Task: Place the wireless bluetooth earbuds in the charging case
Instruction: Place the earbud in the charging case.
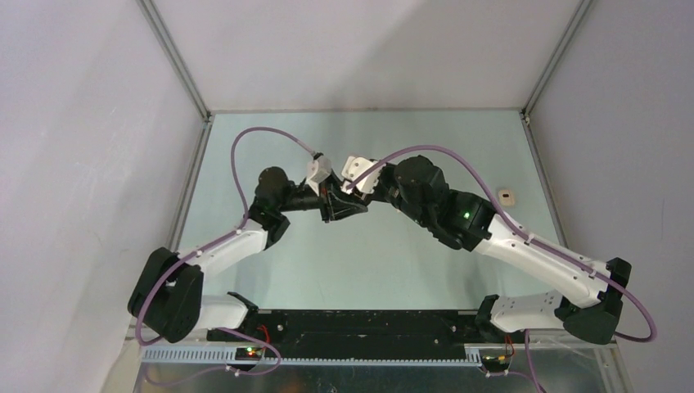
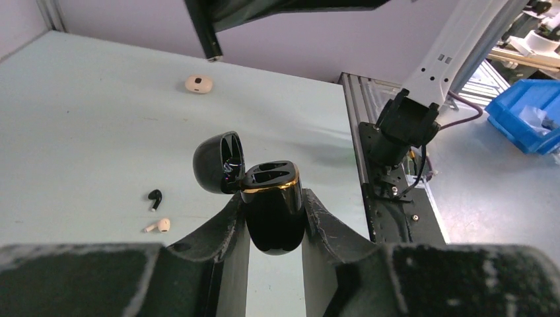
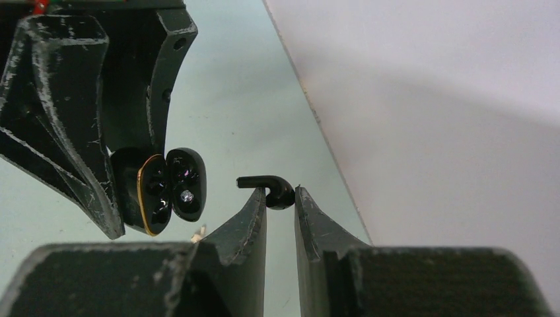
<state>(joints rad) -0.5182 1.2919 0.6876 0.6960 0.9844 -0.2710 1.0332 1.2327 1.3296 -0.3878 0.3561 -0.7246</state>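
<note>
My left gripper is shut on a glossy black charging case with a gold rim and holds it above the table. The case's lid is hinged open and both slots look empty. My right gripper is shut on a black earbud, pinched at the fingertips with its stem pointing left toward the case, a short gap away. A second black earbud and an off-white earbud lie on the table below. In the top view the two grippers meet at mid-table.
A small closed off-white case lies on the table farther off; it also shows at the right in the top view. The enclosure walls and metal frame posts ring the pale green table.
</note>
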